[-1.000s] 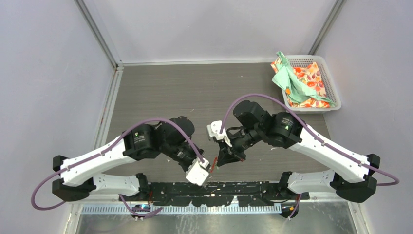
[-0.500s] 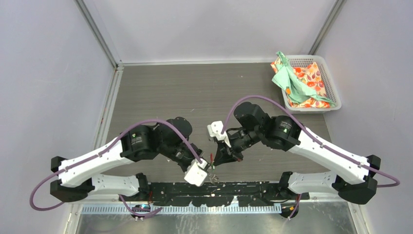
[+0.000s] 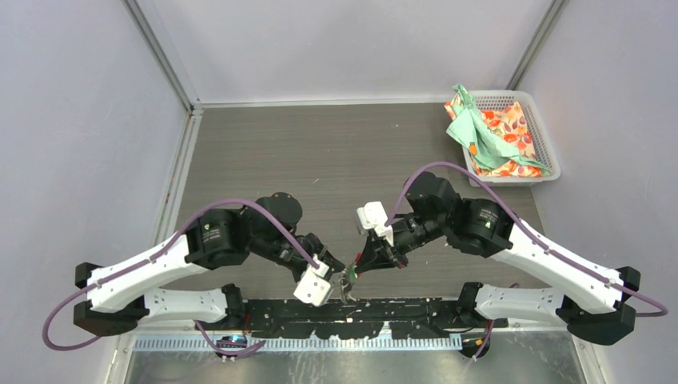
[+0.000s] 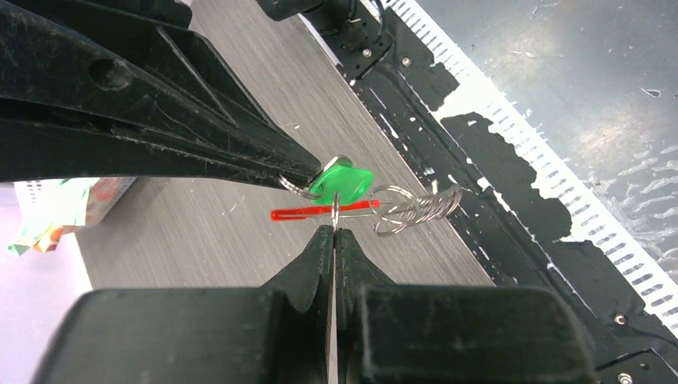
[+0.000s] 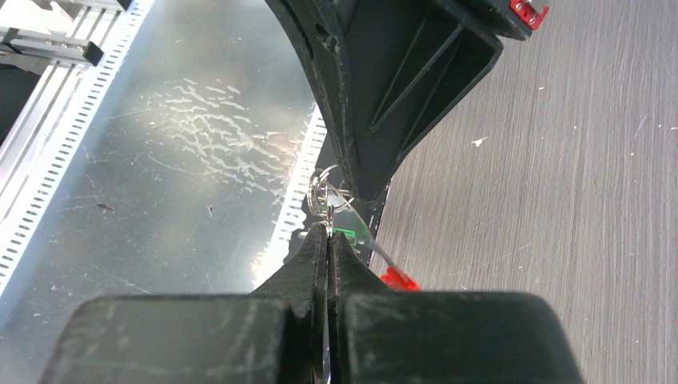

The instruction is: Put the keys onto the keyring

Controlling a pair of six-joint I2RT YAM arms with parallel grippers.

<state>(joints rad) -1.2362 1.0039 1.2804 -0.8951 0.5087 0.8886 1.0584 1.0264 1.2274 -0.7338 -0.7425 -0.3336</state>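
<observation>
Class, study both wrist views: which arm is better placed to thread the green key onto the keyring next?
Probably the right: the right gripper pinches the keyring, with the green key hanging beside its tips, while the left gripper is shut on that ring, anchoring it.

The left gripper and right gripper are meeting tip to tip at six o'clock, holding the keyring and green-tagged key between them.
</observation>
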